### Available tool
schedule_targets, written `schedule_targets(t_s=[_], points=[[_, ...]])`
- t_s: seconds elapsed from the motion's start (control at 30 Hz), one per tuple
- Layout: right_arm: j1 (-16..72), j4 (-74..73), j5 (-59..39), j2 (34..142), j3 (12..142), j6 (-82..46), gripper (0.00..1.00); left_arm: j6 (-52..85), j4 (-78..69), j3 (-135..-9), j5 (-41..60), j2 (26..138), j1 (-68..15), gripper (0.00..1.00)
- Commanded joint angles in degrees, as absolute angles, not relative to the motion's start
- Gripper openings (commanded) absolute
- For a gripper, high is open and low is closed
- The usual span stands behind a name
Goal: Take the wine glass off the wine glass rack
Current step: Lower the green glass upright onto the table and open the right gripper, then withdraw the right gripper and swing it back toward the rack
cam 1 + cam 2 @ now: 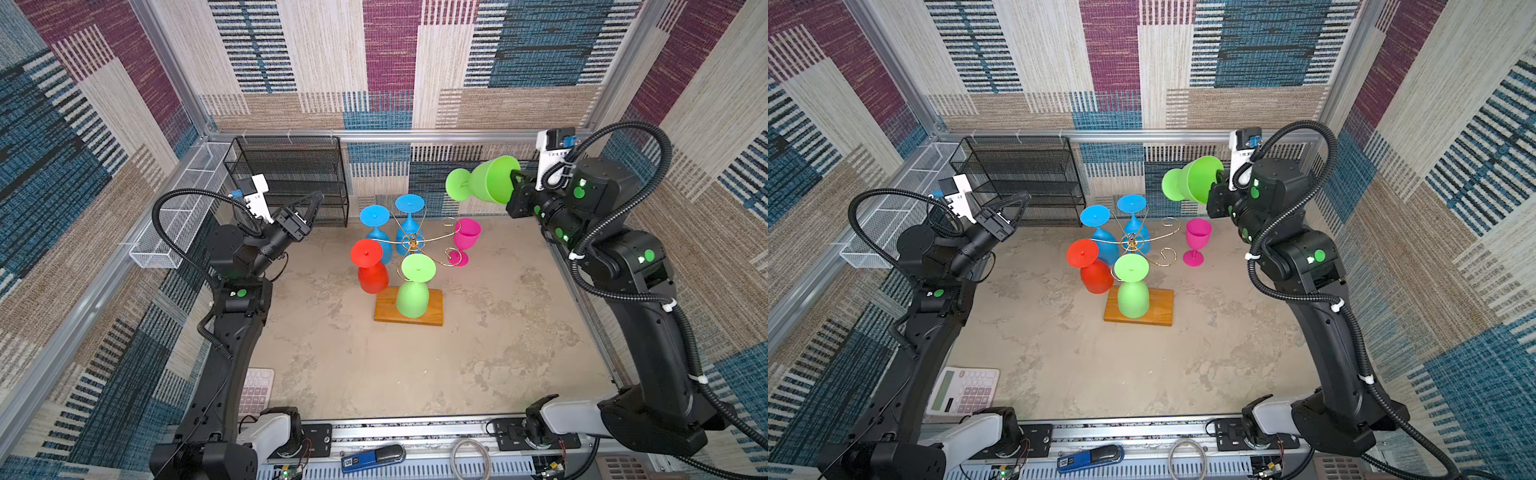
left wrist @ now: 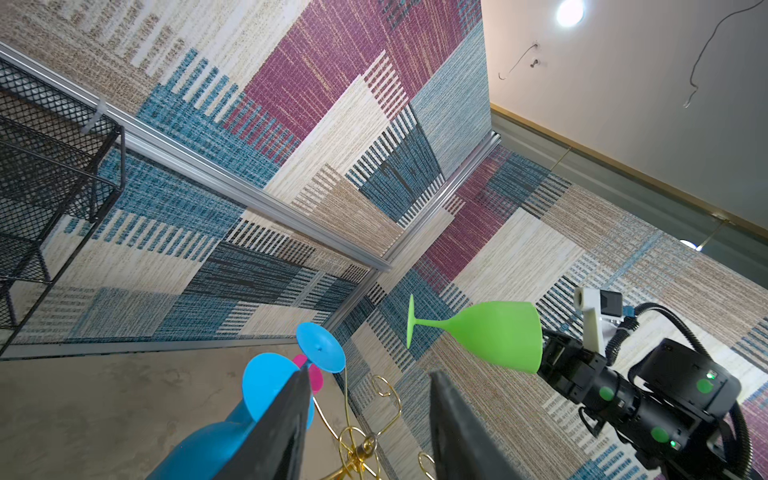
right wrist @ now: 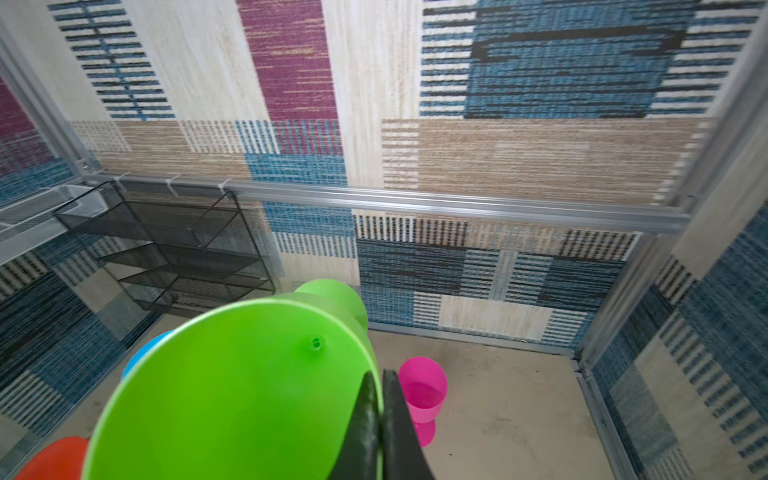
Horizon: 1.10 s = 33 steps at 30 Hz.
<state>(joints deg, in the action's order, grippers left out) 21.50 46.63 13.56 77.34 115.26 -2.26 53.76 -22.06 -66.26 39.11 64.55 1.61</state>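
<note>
Four glasses [image 1: 412, 297] are hanging upside down on the rack [image 1: 432, 311] while the right gripper [image 3: 380, 419] is pinching the rim of a green wine glass [image 1: 486, 180], holding it sideways in the air, well clear of the rack. Left gripper [image 1: 314, 201] is hovering beside the rack, jaws parted, gripping nothing.

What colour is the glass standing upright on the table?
Pink glass, clearest in a top view.

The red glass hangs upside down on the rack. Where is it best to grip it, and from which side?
Probably the bowl of the red glass, from the left with the left gripper: it hangs foot up in a scroll arm on the left of the wine glass rack, bowl free below.
</note>
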Motion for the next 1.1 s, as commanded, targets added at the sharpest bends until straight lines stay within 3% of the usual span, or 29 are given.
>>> schedule_targets(t_s=[0.0, 0.33, 0.57, 1.07], points=[[17.55, 51.23, 16.17, 78.0, 115.29, -2.28, 0.0, 51.66, -22.4, -65.81, 37.81, 63.6, 2.82, 0.5], [6.9, 56.5, 14.08, 83.02, 106.05, -1.39, 0.0, 43.69, -16.14, -63.8, 33.67, 59.11, 7.68, 0.54], [3.0, 49.68, 11.3, 91.05, 98.78, -1.59, 0.0, 37.14, -9.96, -63.39, 29.35, 56.98, 8.16, 0.57], [-0.88, 43.18, 8.23, 106.23, 100.86, -2.02, 0.0, 35.09, -9.38, -61.58, 27.11, 56.98, 8.26, 0.6]])
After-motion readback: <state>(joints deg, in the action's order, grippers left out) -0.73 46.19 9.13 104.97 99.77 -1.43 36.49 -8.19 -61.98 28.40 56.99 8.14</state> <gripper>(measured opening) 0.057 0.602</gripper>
